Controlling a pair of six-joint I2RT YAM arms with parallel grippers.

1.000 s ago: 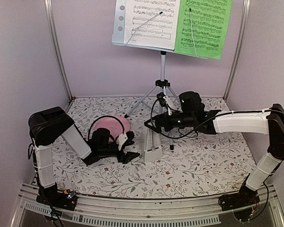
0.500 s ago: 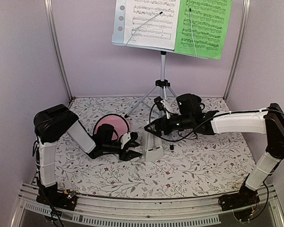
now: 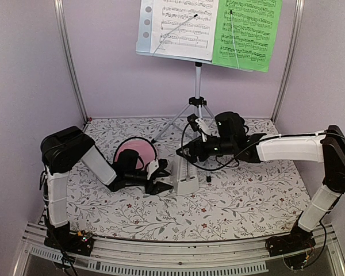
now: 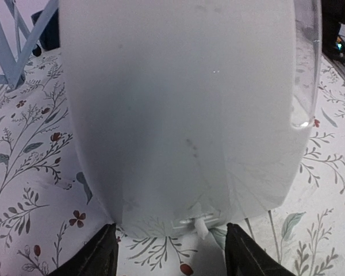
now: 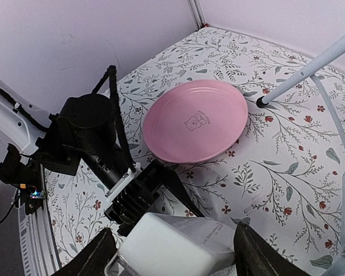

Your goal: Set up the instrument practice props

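The white pyramid-shaped metronome (image 3: 187, 177) stands on the floral table between my two grippers. My left gripper (image 3: 164, 185) reaches in from the left, its fingers open just short of the metronome's lower body (image 4: 184, 115). From the right and above, my right gripper (image 3: 187, 154) has its fingers against either side of the metronome's top (image 5: 172, 247). At the back, the music stand (image 3: 197, 86) on its silver tripod holds a white sheet (image 3: 181, 23) and a green sheet (image 3: 247, 31).
A pink plate (image 3: 133, 152) lies just behind my left gripper, close to the metronome. The tripod legs (image 5: 310, 69) spread over the back middle of the table. A small black piece (image 3: 209, 179) lies right of the metronome. Walls close in on both sides.
My left gripper slid right up to the metronome and narrowed its jaws partway. The right gripper stayed at the metronome's top and narrowed its jaws. The metronome stayed in place.
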